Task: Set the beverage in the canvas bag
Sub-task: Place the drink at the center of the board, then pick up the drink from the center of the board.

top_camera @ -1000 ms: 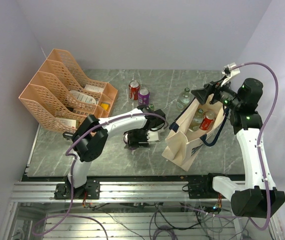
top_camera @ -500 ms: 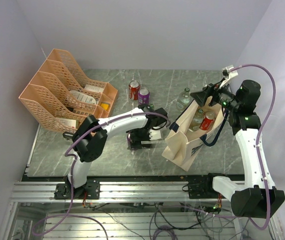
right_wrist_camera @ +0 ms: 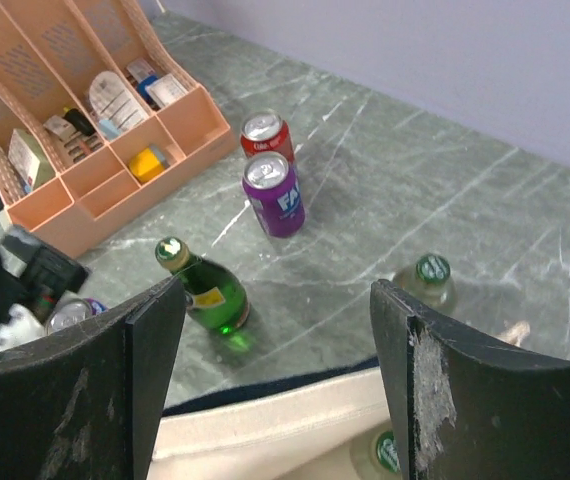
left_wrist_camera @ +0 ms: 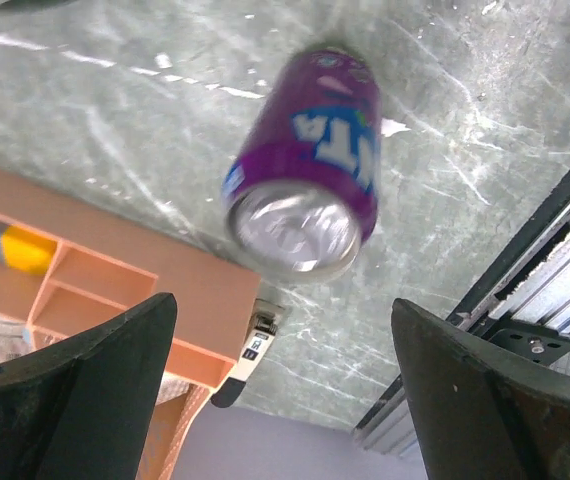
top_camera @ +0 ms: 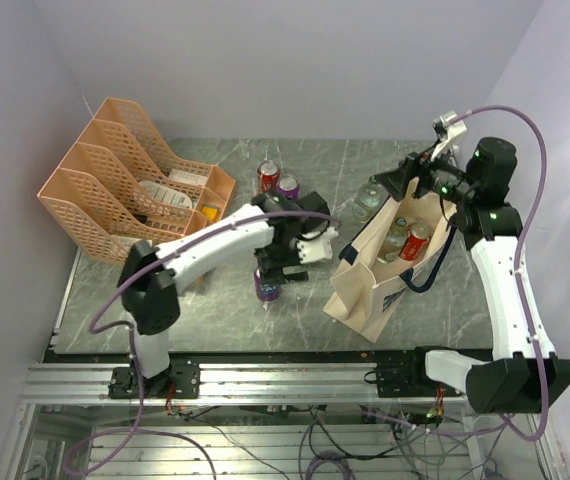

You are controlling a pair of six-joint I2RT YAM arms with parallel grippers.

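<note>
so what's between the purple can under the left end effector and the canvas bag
Only bare table between the purple can and canvas bag, in the top external view.

Your grey marble table (top_camera: 215,310), from left to right.
You have orange file trays (top_camera: 115,190) back left, a red can (right_wrist_camera: 267,138) beside a purple can (right_wrist_camera: 273,195), a second purple can mid-table, a green bottle (right_wrist_camera: 203,290), a clear bottle (right_wrist_camera: 427,280), and the canvas bag (top_camera: 365,290) standing right.
</note>
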